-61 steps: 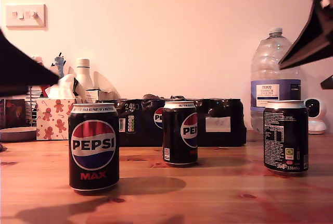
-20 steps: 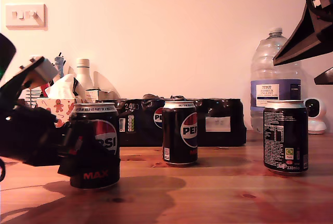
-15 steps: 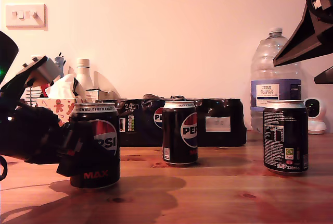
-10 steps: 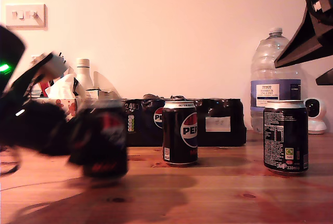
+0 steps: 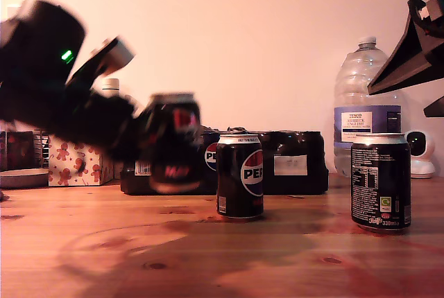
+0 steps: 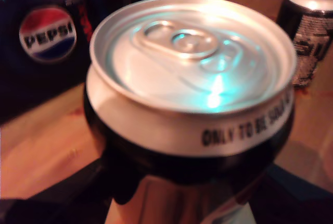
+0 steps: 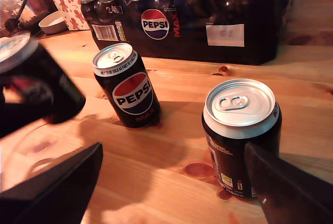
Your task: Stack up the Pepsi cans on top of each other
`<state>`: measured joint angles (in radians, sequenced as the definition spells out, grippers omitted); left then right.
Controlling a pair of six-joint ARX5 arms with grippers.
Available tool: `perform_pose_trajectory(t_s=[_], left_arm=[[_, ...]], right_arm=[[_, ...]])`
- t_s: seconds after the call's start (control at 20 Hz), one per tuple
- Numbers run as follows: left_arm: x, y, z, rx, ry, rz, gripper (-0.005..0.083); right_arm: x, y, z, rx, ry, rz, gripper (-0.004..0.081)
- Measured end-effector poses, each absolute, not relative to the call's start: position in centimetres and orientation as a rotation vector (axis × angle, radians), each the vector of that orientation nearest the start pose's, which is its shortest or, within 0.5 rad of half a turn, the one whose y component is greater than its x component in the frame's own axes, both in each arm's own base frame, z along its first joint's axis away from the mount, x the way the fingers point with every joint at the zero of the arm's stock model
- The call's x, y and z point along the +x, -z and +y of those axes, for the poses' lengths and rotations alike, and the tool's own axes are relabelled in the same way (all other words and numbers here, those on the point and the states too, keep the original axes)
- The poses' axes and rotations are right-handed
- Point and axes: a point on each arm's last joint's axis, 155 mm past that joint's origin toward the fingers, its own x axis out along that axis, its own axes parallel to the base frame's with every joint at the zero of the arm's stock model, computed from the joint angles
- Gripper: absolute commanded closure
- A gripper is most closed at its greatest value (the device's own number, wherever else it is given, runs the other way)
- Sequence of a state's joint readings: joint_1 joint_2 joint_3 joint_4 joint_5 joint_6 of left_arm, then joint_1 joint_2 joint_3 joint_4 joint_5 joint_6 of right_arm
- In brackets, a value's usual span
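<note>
My first claw (image 5: 156, 152) is closed around one Pepsi can (image 5: 172, 142) and holds it in the air, above the table (image 5: 222, 256), at the exterior view's left. A second ago this can stood on the table with the claw around it; now it is lifted and has moved toward the middle can (image 5: 239, 175). I judge that the pick is done and the carry has begun. In the first wrist view the held can (image 6: 190, 78) fills the picture, upright or nearly so. The middle can is just beside the held can, toward the exterior view's right, and lower. My second claw (image 7: 171, 182) is wide open and hovers over the third can (image 7: 240, 133), far at the exterior view's right, without touching it. Behind the cans lies the 24-pack (image 5: 291, 163).
</note>
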<state>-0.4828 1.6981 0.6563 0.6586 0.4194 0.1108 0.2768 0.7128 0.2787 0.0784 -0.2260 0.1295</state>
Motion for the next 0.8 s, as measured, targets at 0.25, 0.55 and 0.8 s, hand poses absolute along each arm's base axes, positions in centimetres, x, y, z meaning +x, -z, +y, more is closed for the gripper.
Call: perform_pose_trajectory(t_s=[0.25,0.55,0.8], left_arm=[[38.3,-14.3,-29.1,0.13,0.942,0.268,0.0404],[39.3,-16.7,-29.8,0.128,0.954,0.235,0.0405],[38.8,-17.1,-30.7,0.136,0.976,0.22,0.0405]], right_arm=[[27.8,-14.1,11.9,0.114,-0.461,0.39,-0.0021],[27.9,-14.1,11.7,0.112,-0.449,0.389,-0.0021],[27.9,-14.1,11.7,0.112,-0.449,0.389,-0.0021]])
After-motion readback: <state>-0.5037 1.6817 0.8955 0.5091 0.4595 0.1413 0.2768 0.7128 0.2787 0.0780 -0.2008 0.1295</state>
